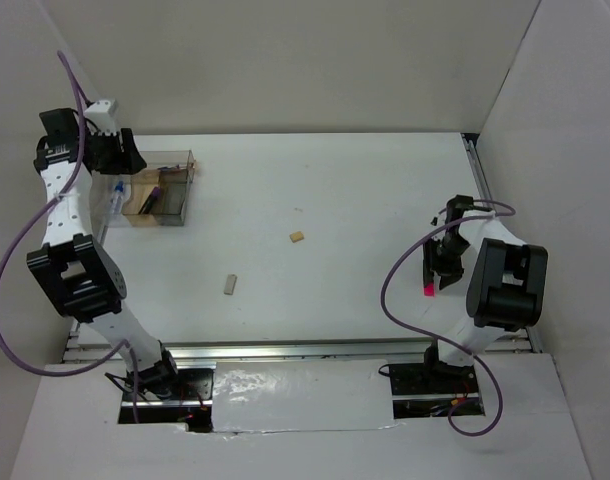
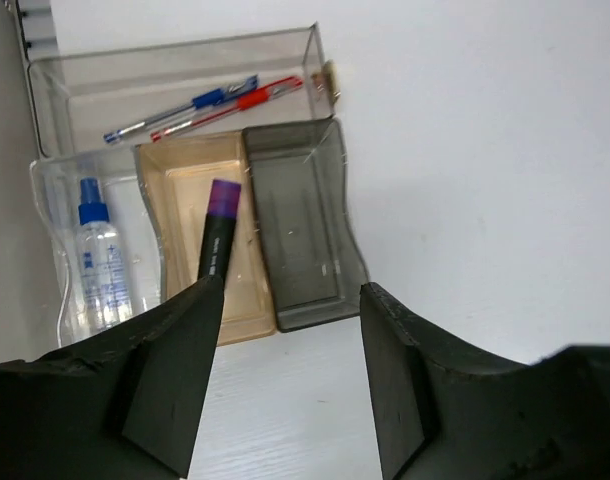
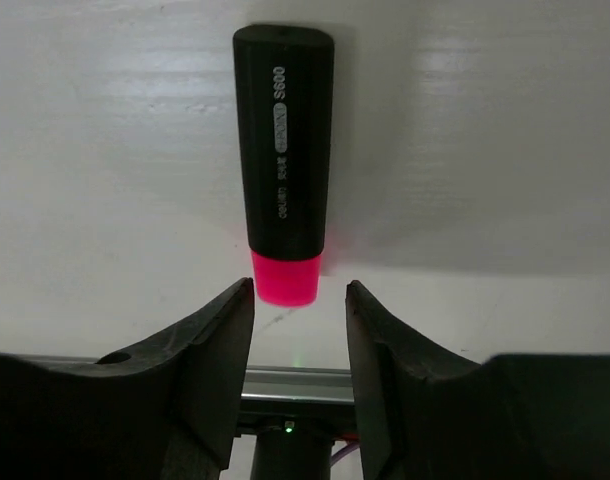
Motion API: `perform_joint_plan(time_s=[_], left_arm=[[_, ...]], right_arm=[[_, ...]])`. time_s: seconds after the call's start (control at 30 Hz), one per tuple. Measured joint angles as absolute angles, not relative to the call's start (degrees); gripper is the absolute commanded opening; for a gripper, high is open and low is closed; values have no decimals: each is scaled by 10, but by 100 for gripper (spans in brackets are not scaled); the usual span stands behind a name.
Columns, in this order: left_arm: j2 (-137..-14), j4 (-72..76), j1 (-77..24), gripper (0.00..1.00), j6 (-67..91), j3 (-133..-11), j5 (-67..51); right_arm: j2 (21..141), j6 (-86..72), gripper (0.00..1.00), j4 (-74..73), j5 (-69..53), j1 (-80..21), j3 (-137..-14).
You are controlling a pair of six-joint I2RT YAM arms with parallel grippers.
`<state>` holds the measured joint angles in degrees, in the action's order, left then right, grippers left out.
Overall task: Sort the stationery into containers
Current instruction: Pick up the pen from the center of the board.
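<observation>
The left gripper hangs over the small clear box at the far left of the table, its jaws spread wide with nothing between them. The box holds four things. One thin blue pen and one thin red pen lie side by side in the long back compartment. One clear blue-capped tube lies in the left compartment, its blue label print too small to read. One dark purple marker lies in the tan compartment.

Two tan eraser blocks lie loose on the table towards the middle, well apart: one nearer the arms, one farther right.

At the right, one pink-black marker lies on the table, printed "S600", with what looks like "deli" beside it. The right gripper has its jaws parted, the tips flanking the pink cap without clamping it.
</observation>
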<state>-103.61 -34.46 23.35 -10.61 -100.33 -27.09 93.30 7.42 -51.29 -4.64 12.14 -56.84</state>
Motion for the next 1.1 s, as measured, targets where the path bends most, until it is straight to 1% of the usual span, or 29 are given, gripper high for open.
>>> perform_joint_plan(time_s=[0.17, 0.4, 0.47, 0.5, 0.57, 0.6, 0.63, 0.77, 0.83, 0.9, 0.97, 1.1], left_arm=[[-991, -344, 229, 70, -82, -1003, -310], [-955, -341, 222, 70, -71, -984, -334], [-946, -341, 221, 71, -71, -970, -336], [-942, -341, 220, 70, -71, -965, -337], [-938, -338, 220, 71, -71, -954, -341], [-935, -336, 220, 70, -71, -948, -345], [-931, -329, 220, 70, -72, -937, -353], [-886, -303, 220, 70, -92, -863, -417], [-849, -288, 209, 69, -120, -819, -439], [-807, -284, 177, 69, -160, -782, -444], [-762, -281, 116, 69, -219, -746, -437], [-651, -263, -65, 71, -335, -638, -432]], right_arm=[[951, 76, 44, -490, -29, 122, -565], [969, 80, 41, -472, -12, 122, -555], [969, 82, 35, -471, -10, 122, -555], [969, 84, 27, -471, -9, 122, -555], [969, 88, 15, -471, -8, 122, -555], [969, 89, 3, -471, -7, 122, -555], [969, 90, 0, -471, -8, 122, -555], [966, 107, 0, -479, -40, 120, -558], [958, 117, 0, -498, -82, 113, -571], [943, 124, 0, -526, -133, 91, -599], [928, 127, 0, -546, -184, 59, -635], [899, 124, 0, -555, -289, -43, -695]])
